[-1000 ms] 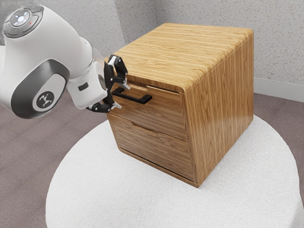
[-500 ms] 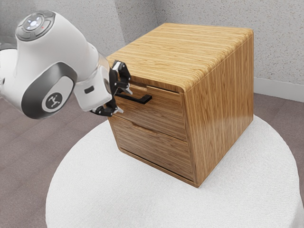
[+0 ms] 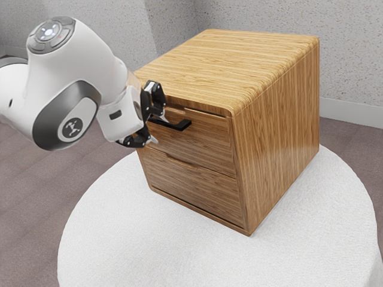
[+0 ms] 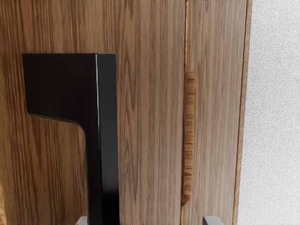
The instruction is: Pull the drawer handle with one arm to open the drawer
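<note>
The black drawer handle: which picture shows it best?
The wrist view: the handle sits close up, its bar and one mounting leg plain against the wooden drawer front. The exterior view shows the handle small and far off, its arm-side end partly covered by the gripper.

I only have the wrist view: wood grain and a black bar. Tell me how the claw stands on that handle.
Observer: The claw is open, one finger above the black handle and one below, near its end at the exterior view's left.
Operator: Say which drawer it is on.
Observer: The top drawer of a two-drawer wooden cabinet; its front looks level with the lower drawer.
Operator: Report what the cabinet stands on.
Observer: A round white table.
</note>
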Controlling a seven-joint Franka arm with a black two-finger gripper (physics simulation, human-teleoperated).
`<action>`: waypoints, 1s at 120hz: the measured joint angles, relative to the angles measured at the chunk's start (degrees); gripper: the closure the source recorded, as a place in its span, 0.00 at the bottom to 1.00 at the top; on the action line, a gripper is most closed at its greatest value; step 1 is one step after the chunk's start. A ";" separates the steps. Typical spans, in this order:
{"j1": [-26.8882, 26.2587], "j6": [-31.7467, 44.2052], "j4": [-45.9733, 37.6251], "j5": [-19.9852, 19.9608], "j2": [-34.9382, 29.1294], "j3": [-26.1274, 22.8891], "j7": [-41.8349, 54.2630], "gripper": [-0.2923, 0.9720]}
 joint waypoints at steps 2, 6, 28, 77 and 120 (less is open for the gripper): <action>0.00 0.01 -0.02 0.00 -0.02 0.00 0.00 0.59; 0.00 0.01 -0.05 -0.01 -0.07 0.00 0.01 0.60; 0.00 0.00 -0.56 -0.08 -0.85 0.00 0.03 0.63; 0.04 0.03 -3.86 -0.27 -3.93 0.00 -0.03 0.59; 0.11 -0.08 -7.10 -0.36 -8.76 0.09 -0.10 0.61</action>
